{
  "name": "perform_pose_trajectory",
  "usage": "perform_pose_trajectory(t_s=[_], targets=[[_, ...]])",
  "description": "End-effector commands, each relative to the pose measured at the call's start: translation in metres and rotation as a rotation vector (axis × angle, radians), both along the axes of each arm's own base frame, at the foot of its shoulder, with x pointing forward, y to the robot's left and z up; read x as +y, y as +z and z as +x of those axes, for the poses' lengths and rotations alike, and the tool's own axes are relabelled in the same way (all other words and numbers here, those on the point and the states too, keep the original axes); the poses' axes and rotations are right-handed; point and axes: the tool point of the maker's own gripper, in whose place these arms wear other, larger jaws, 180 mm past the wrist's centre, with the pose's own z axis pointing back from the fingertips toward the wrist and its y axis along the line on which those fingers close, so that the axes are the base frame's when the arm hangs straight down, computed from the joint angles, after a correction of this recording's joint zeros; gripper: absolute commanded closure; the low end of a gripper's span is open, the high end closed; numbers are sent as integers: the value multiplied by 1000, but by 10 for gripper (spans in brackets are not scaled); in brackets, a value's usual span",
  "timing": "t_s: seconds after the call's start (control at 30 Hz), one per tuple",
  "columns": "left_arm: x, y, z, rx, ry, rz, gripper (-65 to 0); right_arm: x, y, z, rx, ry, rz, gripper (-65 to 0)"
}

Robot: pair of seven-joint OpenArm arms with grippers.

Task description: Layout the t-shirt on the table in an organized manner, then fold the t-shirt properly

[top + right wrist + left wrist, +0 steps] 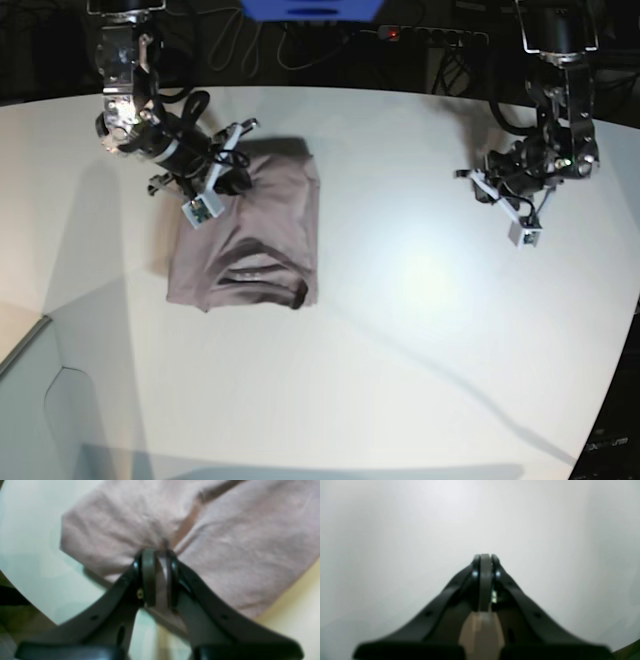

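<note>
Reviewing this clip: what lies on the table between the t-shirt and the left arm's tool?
Nothing: in the base view, only bare white table separates the t-shirt from the left tool, which is shut and empty.

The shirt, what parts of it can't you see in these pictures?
- Far end of the t-shirt: base view, right arm covers it.
- Cloth between the right gripper jaws: right wrist view, jaws hide it.
- Shirt's edges: right wrist view, cut off at top and right, blurred.
- Left wrist view: only table, no shirt.

t-shirt [250, 235] on table [420, 320], left of centre
</note>
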Motion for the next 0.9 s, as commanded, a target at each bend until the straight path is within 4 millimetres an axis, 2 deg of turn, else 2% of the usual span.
perform_pose_trajectory(t_s=[0.0,0.2,0.4,0.57,0.77,0.87], targets=[[4,10,11,-42,3,3,0,0,3,4,-10,14,-1,-69],[3,10,11,-42,3,2,0,-4,0,4,-2,15,-10,-69],[0,10,11,-42,4,-4,0,-4,27,6,-84,24,-24,-69],[0,9,6,-38,1,-3,0,-2,40,-5,-112,32,-33,-69],[-4,22,-1,-75,-23,14,0,-2,45,-26,-106,38,-40,-69],[-8,29,-9,-93,-39,24,0,-12,47,-34,-101,7,-53,-69]])
